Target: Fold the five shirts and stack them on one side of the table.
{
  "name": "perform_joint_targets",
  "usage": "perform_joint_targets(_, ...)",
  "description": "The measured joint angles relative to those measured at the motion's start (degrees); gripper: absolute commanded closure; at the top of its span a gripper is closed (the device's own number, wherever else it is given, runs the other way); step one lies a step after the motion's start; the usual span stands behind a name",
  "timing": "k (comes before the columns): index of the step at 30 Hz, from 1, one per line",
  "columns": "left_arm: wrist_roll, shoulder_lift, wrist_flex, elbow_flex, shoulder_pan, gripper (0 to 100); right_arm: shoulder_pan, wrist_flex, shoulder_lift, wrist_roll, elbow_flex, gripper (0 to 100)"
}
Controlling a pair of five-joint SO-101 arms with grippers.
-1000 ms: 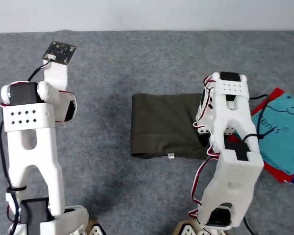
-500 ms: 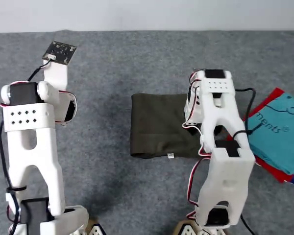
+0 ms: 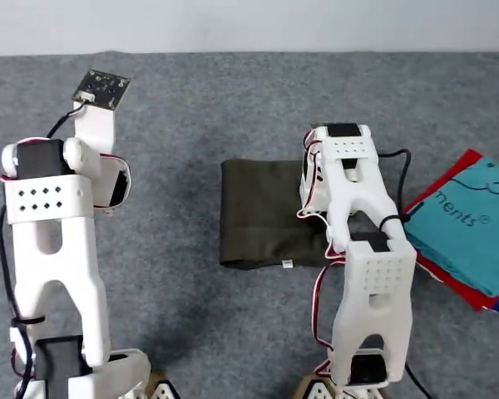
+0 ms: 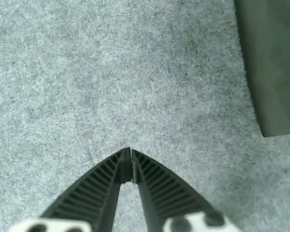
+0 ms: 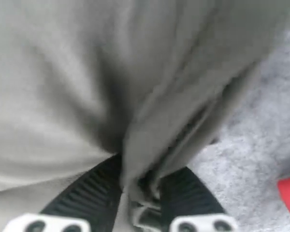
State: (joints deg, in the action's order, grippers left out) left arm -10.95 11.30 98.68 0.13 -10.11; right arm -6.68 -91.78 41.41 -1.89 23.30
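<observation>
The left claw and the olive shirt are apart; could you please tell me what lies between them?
Bare grey carpet lies between the left claw and the olive shirt; the left wrist view shows that stretch.

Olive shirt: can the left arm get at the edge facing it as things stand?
Probably yes. Only bare grey table lies between the left arm and that edge of the olive shirt. The right arm, jaws shut on a fold, sits over the far side.

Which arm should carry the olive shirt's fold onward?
Probably right. The right gripper is shut on a bunched edge of the olive shirt; the left gripper sits shut over bare grey mat, apart from it.
</observation>
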Motion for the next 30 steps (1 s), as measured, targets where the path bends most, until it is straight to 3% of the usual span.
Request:
perform_joint_targets(7, -0.1, 0.0, 0.0, 0.0, 0.0, 99, 0.0, -3.1, 0.5, 5.1, 8.9, 98.9)
perform_joint_targets(22, -0.2, 0.0, 0.0, 0.0, 0.0, 99, 1.2, 21.6, 3.9, 45.0, 16.4, 95.7)
perform_joint_targets(27, -0.2, 0.0, 0.0, 0.0, 0.0, 99, 1.2, 20.6, 4.1, 46.7, 16.4, 80.1)
perform_joint_targets(30, -0.2, 0.0, 0.0, 0.0, 0.0, 99, 1.2, 20.1, 4.0, 40.7, 16.4, 77.2)
